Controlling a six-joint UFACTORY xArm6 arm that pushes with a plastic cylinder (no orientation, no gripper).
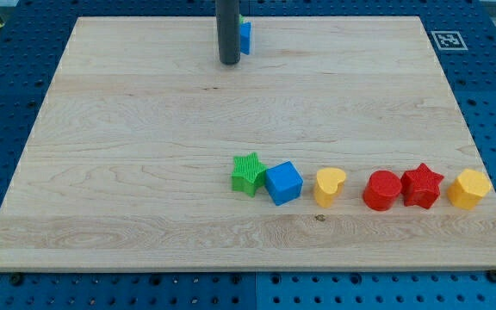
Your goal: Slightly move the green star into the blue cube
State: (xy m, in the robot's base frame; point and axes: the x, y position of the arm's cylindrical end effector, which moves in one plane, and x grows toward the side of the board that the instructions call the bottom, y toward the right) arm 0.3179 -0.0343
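my tip (229, 62) at bench (102, 172) 12 o'clock, right beside a blue block | no gripper fitted, none visible | green star (248, 173) touching blue cube (283, 182) at its 9 o'clock | task looks done

You see a straight dark grey rod, round and smooth, matte, no markings; my tip (229, 62) is the blunt flat lower end, same colour.
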